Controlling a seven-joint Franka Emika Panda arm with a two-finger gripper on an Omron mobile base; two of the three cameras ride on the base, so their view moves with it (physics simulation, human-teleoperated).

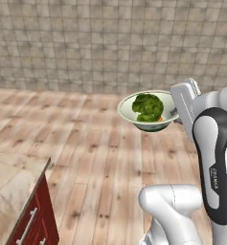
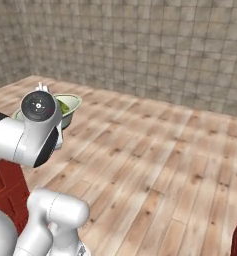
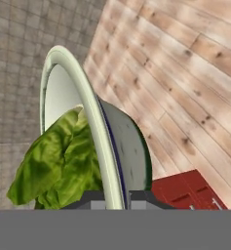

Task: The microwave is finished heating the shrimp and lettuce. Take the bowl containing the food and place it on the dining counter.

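Bowl [image 1: 150, 113]: up in the air over the wooden floor [image 1: 100, 158], a bit tipped, held by its rim on the arm side.
Lettuce [image 1: 147, 107]: big green clump sitting inside the bowl, still in.
Shrimp [image 1: 160, 118]: tiny orange bit peeking out by the green clump.
End effector [image 3: 118, 197]: squeezed narrow on the bowl's rim, 1 finger tip inside and 1 outside, seen up close in the hand view.
Arm [image 1: 214, 158]: bent up high, white with dark joints, just beside the bowl.
Worktop [image 1: 12, 189]: beige stone top on a red base at the low left of the left base view, well apart from the bowl; probably the dining counter, but too little in view to be sure.
Wall [image 1: 86, 43]: grey tiles far behind, nothing else near.
Step now: looks like the carry part, bowl already out and lifted, not yet set down.
Still to do: bring the bowl over the worktop, lower it flat, then let go.
Next move needs: bowl kept level so the food stays in, slow turn toward the worktop, a bare spot away from the edge.
Watch out: thin grip on just the rim, so the bowl could tip or slip if swung fast.
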